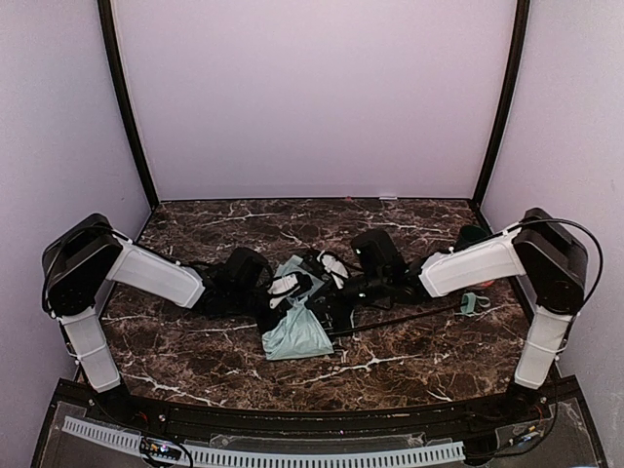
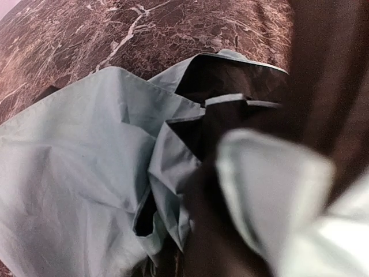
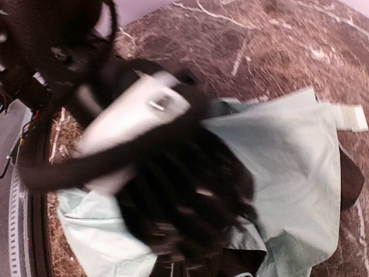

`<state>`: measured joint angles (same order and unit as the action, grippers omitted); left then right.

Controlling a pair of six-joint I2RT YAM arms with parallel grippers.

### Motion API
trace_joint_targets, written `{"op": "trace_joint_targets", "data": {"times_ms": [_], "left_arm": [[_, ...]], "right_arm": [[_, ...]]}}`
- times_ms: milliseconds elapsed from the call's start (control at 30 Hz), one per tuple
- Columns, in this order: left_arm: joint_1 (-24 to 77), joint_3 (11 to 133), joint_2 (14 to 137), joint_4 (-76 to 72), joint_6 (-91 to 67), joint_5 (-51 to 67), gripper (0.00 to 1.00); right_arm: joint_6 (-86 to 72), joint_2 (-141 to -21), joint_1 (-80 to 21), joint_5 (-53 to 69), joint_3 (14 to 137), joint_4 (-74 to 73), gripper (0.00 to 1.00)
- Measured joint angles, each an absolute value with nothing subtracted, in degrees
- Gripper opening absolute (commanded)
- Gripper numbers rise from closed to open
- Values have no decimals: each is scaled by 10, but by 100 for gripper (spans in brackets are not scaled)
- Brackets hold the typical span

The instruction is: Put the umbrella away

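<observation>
The umbrella (image 1: 295,331) lies collapsed at the middle of the marble table (image 1: 185,366), with crumpled mint-green fabric and black lining. Its thin black shaft (image 1: 409,317) runs right to the small mint handle (image 1: 469,303). Both grippers meet over the bunched fabric: my left gripper (image 1: 286,285) from the left, my right gripper (image 1: 338,269) from the right. The left wrist view shows the fabric (image 2: 75,150), the black lining (image 2: 230,81) and a blurred white finger (image 2: 271,190) close above it. The right wrist view is motion-blurred, showing fabric (image 3: 288,156) and the other arm's white finger (image 3: 135,112). Neither grip is readable.
Pale walls with black corner posts (image 1: 125,107) enclose the table on three sides. A white perforated strip (image 1: 292,454) and cables run along the near edge between the arm bases.
</observation>
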<state>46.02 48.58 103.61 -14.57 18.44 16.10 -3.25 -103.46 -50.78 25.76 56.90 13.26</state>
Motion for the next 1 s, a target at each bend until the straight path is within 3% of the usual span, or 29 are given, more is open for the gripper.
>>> {"op": "trace_joint_targets", "data": {"times_ms": [333,500,667,800,1000], "left_arm": [[458,479,1044,-171,174,162,0],[460,486,1044,-170,142,85,24],[452,488,1026,-171,101,0,57],[434,484,961,-166,76,-39,63],[430,491,842,-147,89,-50,61]], "right_arm": [[-92,-1130,-493,246,575,166,0],[-96,-1143,-486,257,578,168,0],[-88,-1146,-481,264,579,162,0],[-84,-1153,-480,273,586,150,0],[-98,-1161,-472,286,608,125,0]]}}
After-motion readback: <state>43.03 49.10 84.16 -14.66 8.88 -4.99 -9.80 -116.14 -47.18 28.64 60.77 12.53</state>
